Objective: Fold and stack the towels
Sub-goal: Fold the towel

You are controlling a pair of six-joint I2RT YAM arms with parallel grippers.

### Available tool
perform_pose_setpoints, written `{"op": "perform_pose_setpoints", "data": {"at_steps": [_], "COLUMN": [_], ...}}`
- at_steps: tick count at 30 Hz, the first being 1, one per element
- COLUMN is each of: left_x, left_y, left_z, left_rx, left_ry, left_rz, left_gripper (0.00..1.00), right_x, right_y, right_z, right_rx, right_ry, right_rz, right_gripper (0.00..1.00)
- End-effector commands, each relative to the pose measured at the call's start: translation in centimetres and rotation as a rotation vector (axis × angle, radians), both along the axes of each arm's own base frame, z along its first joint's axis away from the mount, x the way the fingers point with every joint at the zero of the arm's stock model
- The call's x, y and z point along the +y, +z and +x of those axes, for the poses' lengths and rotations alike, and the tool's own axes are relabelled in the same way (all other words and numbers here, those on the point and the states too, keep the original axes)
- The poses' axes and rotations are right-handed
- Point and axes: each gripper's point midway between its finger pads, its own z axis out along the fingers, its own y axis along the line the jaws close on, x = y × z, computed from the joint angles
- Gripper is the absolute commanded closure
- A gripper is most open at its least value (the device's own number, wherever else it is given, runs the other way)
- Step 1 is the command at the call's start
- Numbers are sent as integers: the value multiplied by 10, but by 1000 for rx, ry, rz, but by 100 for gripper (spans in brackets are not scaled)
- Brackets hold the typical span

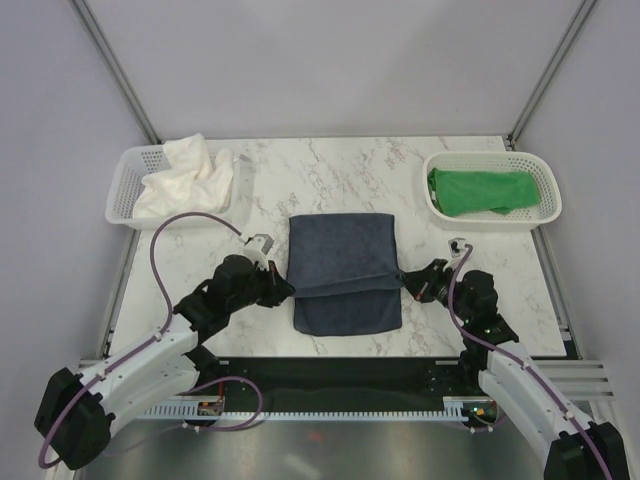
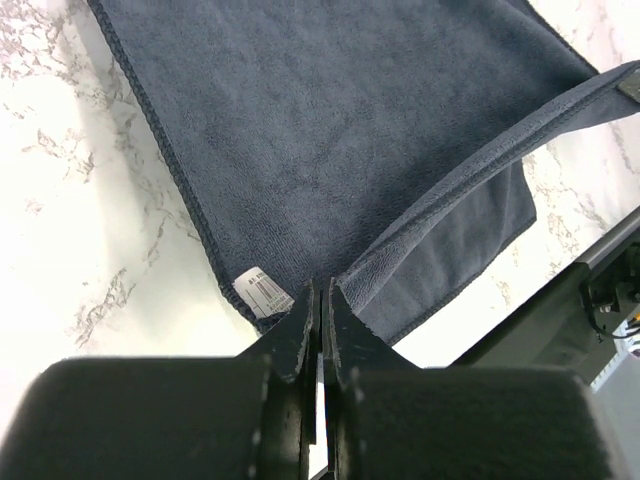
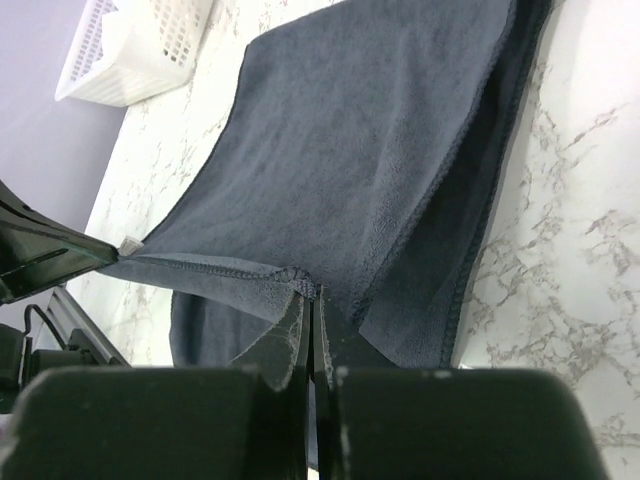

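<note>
A dark navy-blue towel (image 1: pixel 342 262) lies in the middle of the marble table, its far edge lifted, folded over toward the near side and stretched taut between my two grippers. My left gripper (image 1: pixel 287 288) is shut on the left corner of that edge; the towel (image 2: pixel 330 130) fills the left wrist view, a white label (image 2: pixel 262 292) by the fingertips. My right gripper (image 1: pixel 407 281) is shut on the right corner, as the right wrist view shows on the towel (image 3: pixel 360 150). A cream-white towel (image 1: pixel 188 172) lies crumpled in the left basket. A bright green towel (image 1: pixel 482 190) lies in the right basket.
A white mesh basket (image 1: pixel 130 180) stands at the back left and another (image 1: pixel 545 185) at the back right. The left basket also shows in the right wrist view (image 3: pixel 130 50). The table's near edge and a dark rail (image 1: pixel 340 385) run below the towel.
</note>
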Motion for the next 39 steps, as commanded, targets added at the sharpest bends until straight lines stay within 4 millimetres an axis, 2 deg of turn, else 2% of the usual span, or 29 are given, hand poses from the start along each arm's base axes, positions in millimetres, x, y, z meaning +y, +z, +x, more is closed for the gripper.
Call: {"op": "perform_pose_setpoints", "data": {"at_steps": [1, 2, 5, 7, 9, 12, 13, 15, 16, 17, 18, 19, 20, 23, 25, 26, 29, 31, 34, 35, 37, 38, 39], "left_x": [-1, 0, -7, -11, -14, -13, -11, -12, -11, -10, -9, -6, -5, -4, -5, -6, -11, -12, -12, -10, -13, -13, -17], "left_y": [20, 25, 47, 59, 63, 55, 44, 34, 22, 17, 13, 0, -5, -26, -38, -40, -46, -47, -42, -42, -33, -33, -39], "left_z": [7, 9, 13, 15, 14, 10, 6, -2, -8, -11, -14, -18, -21, -30, -34, -35, -39, -38, -28, -21, -8, -4, -1], "left_rx": [-51, -64, -93, -108, -106, -79, -47, -15, 21, 33, 45, 77, 93, 167, 208, 216, 242, 242, 214, 199, 168, 168, 192], "left_ry": [40, 49, 29, 17, 4, -1, 6, -6, -5, -3, 3, 15, 20, 23, 15, 6, -23, -24, -1, 30, 46, 51, 47], "left_rz": [-47, -47, -80, -95, -101, -97, -92, -98, -94, -92, -93, -90, -90, -76, -63, -66, -73, -71, -62, -42, -28, -15, 5], "left_gripper": [98, 98, 98, 98, 98, 98, 98, 98, 98, 98, 98, 98, 98, 98, 98, 98, 98, 98, 98, 98, 98, 98, 98], "right_x": [-9, -8, -6, -5, -4, -4, -4, -5, -5, -7, -7, -6, -7, -9, -8, -7, -6, -6, -5, -4, -5, -4, -4], "right_y": [19, 34, 59, 66, 70, 60, 57, 44, 44, 30, 24, 23, 7, -16, -23, -34, -43, -48, -42, -27, -22, -10, -11], "right_z": [12, 15, 21, 22, 23, 21, 19, 13, 10, 6, 4, 1, -3, -10, -12, -16, -19, -20, -15, -7, 2, 10, 13], "right_rx": [-87, -112, -161, -176, -180, -154, -149, -113, -116, -83, -68, -54, -22, 49, 73, 100, 128, 149, 138, 102, 93, 64, 63], "right_ry": [-45, -43, -31, -21, -16, -11, -10, -11, -17, -25, -33, -38, -47, -75, -79, -79, -72, -67, -50, -51, -65, -69, -75], "right_rz": [-53, -61, -70, -74, -81, -83, -80, -66, -51, -46, -33, 5, 18, 54, 78, 92, 89, 71, 39, 42, 19, 22, 16], "right_gripper": [100, 100, 100, 100, 100, 100, 100, 100, 100, 100, 100, 100, 100, 100, 100, 100, 100, 100, 100, 100, 100, 100, 100]}}
